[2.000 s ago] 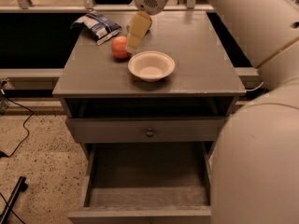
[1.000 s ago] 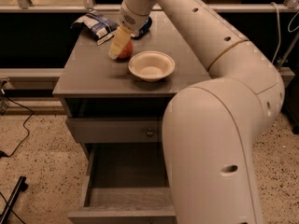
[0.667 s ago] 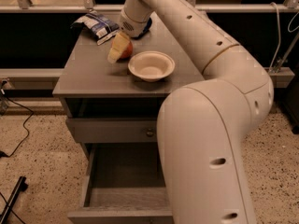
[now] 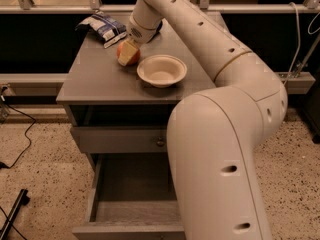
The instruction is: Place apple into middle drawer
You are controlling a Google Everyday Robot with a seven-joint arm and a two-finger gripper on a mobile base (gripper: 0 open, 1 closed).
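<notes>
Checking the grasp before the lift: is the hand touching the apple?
Touching. The camera view shows the hand, low over the cabinet top, lying directly against the apple on its upper right side, with no gap.

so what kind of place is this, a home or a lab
Likely a lab or test space, not a home: a lone grey drawer cabinet on speckled hard floor, loose cables trailing at left, metal railing behind. The robot's gripper is at the apple on the cabinet top.

Tool at apple, bowl just beside; middle drawer open.
</notes>
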